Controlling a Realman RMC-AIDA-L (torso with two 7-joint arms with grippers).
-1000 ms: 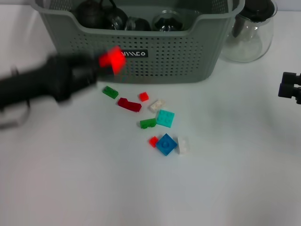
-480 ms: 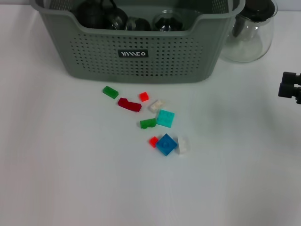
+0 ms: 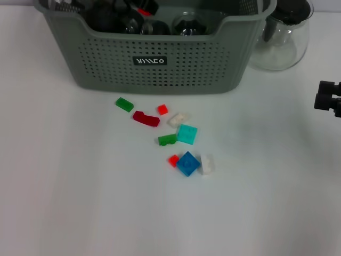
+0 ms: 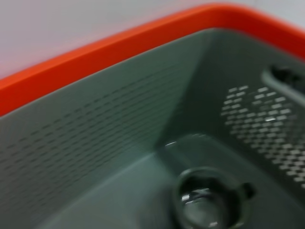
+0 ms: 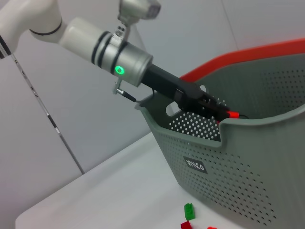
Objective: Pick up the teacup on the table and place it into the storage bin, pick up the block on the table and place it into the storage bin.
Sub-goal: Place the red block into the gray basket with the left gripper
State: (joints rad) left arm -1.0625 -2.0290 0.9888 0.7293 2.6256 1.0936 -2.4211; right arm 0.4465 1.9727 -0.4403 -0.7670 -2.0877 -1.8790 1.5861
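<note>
Red block: hard plastic, light, slick; best pinched across flat sides. My left claw, clamped on it, hangs inside the storage bin. Right claw parked; cannot tell its state.

A white table filled the foreground, its top smooth, matt and evenly lit, with only faint, soft shadows lying on it. Behind the table stood a pale grey wall, plain and flat, divided into broad panels by thin, straight seams that ran slantwise in the right wrist view. Beyond the table's far edge a thin rod or cable, marked in dark and light bands, leaned across that wall; what it belonged to could not be told. The light over the table was diffuse and cool, and threw no hard glare.
</note>
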